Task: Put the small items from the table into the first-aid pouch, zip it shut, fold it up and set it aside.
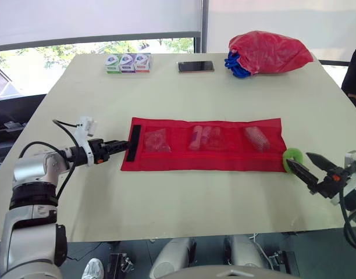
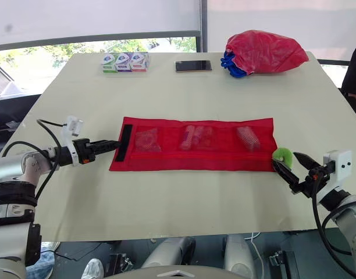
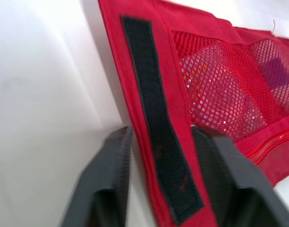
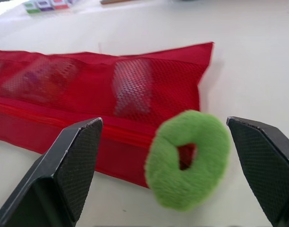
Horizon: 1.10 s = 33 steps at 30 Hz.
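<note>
The red first-aid pouch (image 1: 204, 145) lies flat and unfolded across the middle of the table (image 1: 166, 99), with small items showing inside its mesh pockets (image 3: 220, 99). A black velcro strip (image 1: 135, 142) runs along its left end. My left gripper (image 1: 124, 146) is low at that end, open, with its fingers (image 3: 111, 175) on either side of the strip and the pouch's edge. At the right end, a fuzzy green ring (image 4: 188, 158) sits by the zipper line. My right gripper (image 1: 299, 160) is wide open just short of the ring, not touching it.
At the table's far side stand three small boxes (image 1: 128, 63), a phone (image 1: 195, 66) and a red bag with blue cord (image 1: 268, 52). A person (image 1: 355, 75) is at the right edge. The table's near edge runs close under both arms.
</note>
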### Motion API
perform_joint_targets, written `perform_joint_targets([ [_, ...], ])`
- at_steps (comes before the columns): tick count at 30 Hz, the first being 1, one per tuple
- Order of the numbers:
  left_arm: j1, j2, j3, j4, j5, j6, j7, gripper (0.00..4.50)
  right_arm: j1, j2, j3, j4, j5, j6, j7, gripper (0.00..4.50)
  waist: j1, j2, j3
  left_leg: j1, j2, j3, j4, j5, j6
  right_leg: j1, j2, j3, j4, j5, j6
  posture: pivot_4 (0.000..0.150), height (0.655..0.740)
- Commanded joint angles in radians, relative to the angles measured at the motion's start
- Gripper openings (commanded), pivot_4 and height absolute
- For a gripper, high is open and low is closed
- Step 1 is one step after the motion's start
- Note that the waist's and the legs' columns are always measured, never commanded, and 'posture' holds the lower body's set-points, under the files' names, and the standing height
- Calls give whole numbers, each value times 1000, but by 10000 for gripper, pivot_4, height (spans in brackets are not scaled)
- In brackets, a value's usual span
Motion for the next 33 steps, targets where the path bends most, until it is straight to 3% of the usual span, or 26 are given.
perform_joint_targets([
  [1, -6, 31, 32, -106, -30, -135, -131, 35938, 25, 7, 38, -65, 39, 53, -45, 45000, 1, 0, 0, 0, 0, 0, 0, 0, 0, 0, 0, 0, 0, 0, 0, 1500, 7400],
  [3, 1, 47, 11, -167, -24, -180, -188, 44212, 23, 28, 62, -68, 35, 66, -95, 45000, 0, 0, 0, 0, 0, 1, 0, 0, 0, 0, -1, 0, 0, 0, 0, 1500, 7400],
  [4, 2, 66, -24, -226, 1, -221, -225, 44717, 16, 54, 76, -65, 32, 80, -150, 45000, -1, 0, 0, 0, 0, 1, 0, 0, 0, 0, -1, 0, 0, 0, -1, 1500, 7400],
  [11, -61, 76, -122, -478, -11, -249, -301, 44717, -2, 154, 123, -81, 44, 146, -351, 45000, 0, 3, 1, 0, 1, 1, -1, 0, 0, 0, 0, 0, -1, 0, -1, 1500, 7400],
  [16, -91, 59, -152, -601, -69, -207, -319, 44717, -2, 192, 146, -76, -53, 112, -457, 45000, -2, 3, 1, 1, 1, 1, -1, 0, 0, 0, 3, 0, -1, 0, -1, 1500, 7400],
  [33, -150, 61, -169, -752, -188, -126, -349, 44717, -131, 228, 148, 31, -128, 34, -468, 45000, -3, 4, 2, 1, 1, 2, -2, 1, -1, 0, 4, 1, 0, 0, -1, 1500, 7400],
])
